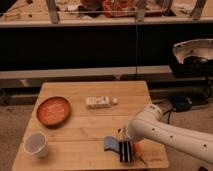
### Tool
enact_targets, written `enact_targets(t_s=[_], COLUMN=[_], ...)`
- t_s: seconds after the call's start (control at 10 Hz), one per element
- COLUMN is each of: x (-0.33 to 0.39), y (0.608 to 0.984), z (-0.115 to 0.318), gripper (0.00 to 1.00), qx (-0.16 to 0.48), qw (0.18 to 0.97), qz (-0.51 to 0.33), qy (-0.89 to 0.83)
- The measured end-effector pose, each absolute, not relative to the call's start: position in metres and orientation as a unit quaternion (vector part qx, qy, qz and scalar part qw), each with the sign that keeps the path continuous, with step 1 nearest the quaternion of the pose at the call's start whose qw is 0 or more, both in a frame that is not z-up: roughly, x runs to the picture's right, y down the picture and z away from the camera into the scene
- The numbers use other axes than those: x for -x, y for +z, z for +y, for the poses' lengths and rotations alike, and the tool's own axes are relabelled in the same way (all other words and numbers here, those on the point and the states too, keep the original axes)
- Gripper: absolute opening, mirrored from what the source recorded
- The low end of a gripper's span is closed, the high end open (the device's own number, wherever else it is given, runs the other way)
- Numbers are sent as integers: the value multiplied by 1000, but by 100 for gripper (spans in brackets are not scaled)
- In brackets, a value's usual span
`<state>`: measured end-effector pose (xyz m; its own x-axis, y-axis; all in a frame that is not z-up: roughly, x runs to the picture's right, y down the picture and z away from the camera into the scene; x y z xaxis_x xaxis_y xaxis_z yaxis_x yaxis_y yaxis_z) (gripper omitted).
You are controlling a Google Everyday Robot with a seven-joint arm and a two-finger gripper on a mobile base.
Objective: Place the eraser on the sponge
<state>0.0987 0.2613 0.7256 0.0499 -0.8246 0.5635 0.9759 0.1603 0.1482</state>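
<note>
Hand (126,151) low near front edge of table (75,152), just beside blue sponge (110,144), grip state unclear, open wood toward cup (36,144)

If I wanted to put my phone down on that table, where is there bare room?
Bare wood lies between the cup and the sponge, and along the far edge behind the bottle and plate. The near right corner is crowded: gripper, sponge and arm.

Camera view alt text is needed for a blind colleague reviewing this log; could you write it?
A white robot arm reaches over a wooden table, its gripper low near the front edge, right beside a small blue sponge. Farther left sit an orange plate and a white cup; a small white container lies mid-table.
</note>
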Motion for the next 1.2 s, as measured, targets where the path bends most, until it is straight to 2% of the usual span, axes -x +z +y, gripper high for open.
enact_targets(t_s=[1.2], x=[-98], y=[729], z=[261], gripper=[4], qx=[129], qw=[701], qz=[-272], qy=[-647])
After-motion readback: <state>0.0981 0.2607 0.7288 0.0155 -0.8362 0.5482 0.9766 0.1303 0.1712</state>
